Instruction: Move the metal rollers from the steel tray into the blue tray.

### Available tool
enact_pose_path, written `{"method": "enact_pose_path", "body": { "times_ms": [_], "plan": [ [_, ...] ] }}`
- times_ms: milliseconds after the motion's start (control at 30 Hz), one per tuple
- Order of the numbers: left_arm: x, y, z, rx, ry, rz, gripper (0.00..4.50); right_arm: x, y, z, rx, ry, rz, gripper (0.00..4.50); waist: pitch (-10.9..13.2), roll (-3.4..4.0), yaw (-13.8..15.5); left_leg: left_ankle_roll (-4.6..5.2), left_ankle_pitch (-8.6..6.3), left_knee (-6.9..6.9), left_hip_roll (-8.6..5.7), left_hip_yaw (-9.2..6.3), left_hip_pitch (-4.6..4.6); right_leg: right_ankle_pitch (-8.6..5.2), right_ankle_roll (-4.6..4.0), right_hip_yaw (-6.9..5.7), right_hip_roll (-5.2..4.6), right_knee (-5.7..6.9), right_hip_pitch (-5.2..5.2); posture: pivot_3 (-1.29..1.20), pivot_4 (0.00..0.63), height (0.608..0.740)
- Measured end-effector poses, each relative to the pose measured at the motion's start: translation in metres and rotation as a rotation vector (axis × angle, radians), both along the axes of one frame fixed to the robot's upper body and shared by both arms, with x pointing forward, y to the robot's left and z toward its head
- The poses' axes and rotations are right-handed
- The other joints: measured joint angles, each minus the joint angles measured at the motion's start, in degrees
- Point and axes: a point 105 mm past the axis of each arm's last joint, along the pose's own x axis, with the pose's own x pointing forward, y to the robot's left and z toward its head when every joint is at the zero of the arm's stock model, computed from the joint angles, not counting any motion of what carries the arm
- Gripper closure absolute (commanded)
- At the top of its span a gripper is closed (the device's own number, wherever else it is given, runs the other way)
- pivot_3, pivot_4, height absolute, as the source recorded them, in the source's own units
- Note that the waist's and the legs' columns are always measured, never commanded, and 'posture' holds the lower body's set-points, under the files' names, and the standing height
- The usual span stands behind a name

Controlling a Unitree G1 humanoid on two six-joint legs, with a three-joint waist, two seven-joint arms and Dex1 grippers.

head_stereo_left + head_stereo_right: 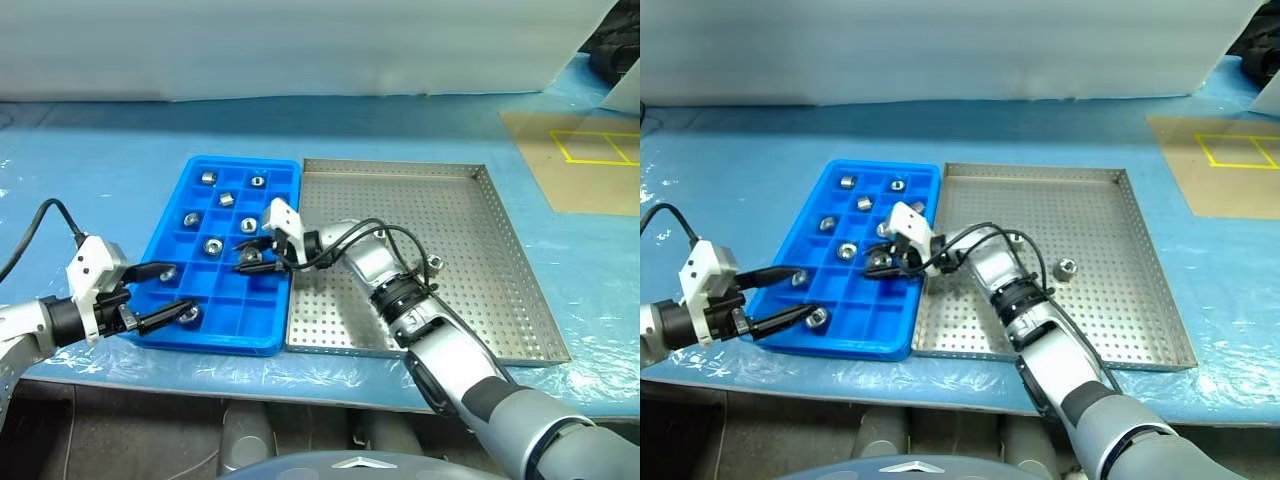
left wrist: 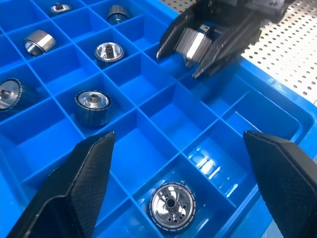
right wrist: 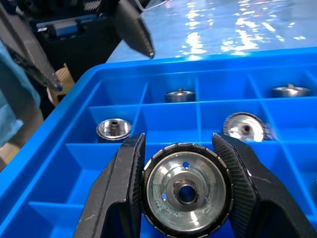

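Right wrist view: right tool (image 3: 184, 191) clamped on a metal roller (image 3: 185, 195).
It hangs over the blue tray (image 1: 165, 225); left tool (image 1: 172, 293), fingers apart, at that tray's near corner.

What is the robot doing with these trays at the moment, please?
It is moving rollers from the steel tray into the blue tray. The right pincer is shut on a roller and holds it over the blue tray's compartments. The left pincer is open and empty at that tray's near corner. Several rollers already sit in the blue tray, and two rollers are left on the steel tray.
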Motion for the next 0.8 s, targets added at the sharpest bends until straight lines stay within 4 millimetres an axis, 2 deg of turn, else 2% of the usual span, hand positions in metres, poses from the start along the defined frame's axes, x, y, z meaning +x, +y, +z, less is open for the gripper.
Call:
{"method": "enact_pose_path", "body": {
  "times_ms": [167,300,333,500,633,800],
  "plan": [
    [0.0,0.0,-0.001,-0.006,0.002,0.009,0.09,-0.009,0.015,-0.003,-0.001,-0.02,0.034,2.58,0.0,0.0,0.33,0.0,0.0,0.0,0.0,0.0,-0.03,0.0,0.0,-0.01,0.0,-0.05,0.0,0.34,0.15,0.74],
    [0.0,0.0,0.0,-0.007,-0.001,0.01,0.09,-0.007,0.019,-0.006,-0.007,-0.028,0.018,2.58,0.0,0.0,0.5,0.0,0.0,-0.01,0.0,0.0,-0.02,-0.01,-0.01,-0.01,0.0,-0.06,0.0,0.34,0.15,0.74],
    [0.0,0.0,0.0,-0.007,0.0,0.011,0.09,-0.007,0.019,-0.006,-0.009,-0.031,0.012,2.03,0.0,0.0,0.54,0.0,0.0,-0.01,0.0,0.0,-0.02,-0.01,-0.01,0.0,0.0,-0.06,0.0,0.34,0.15,0.74],
    [0.001,-0.002,0.0,-0.006,-0.004,0.007,0.09,-0.002,0.019,-0.007,-0.021,-0.059,-0.031,0.47,0.0,0.01,0.93,-0.02,0.01,-0.02,0.0,0.0,0.09,-0.01,-0.01,0.01,0.01,-0.01,0.05,0.32,0.15,0.74],
    [0.006,-0.008,0.005,-0.013,-0.025,-0.019,0.09,0.006,0.016,-0.003,0.014,-0.05,-0.082,0.47,0.02,0.03,1.16,-0.05,0.03,-0.01,0.0,0.0,0.08,-0.01,-0.01,0.02,0.0,0.05,0.05,0.27,0.15,0.74],
    [0.019,-0.034,0.01,-0.034,-0.047,-0.134,0.09,0.027,-0.006,0.036,0.171,-0.087,-0.195,0.47,0.03,0.05,1.32,-0.36,0.22,0.06,0.0,0.01,0.04,-0.01,0.0,0.01,-0.02,0.13,0.06,0.16,0.15,0.74]
  ]
}}
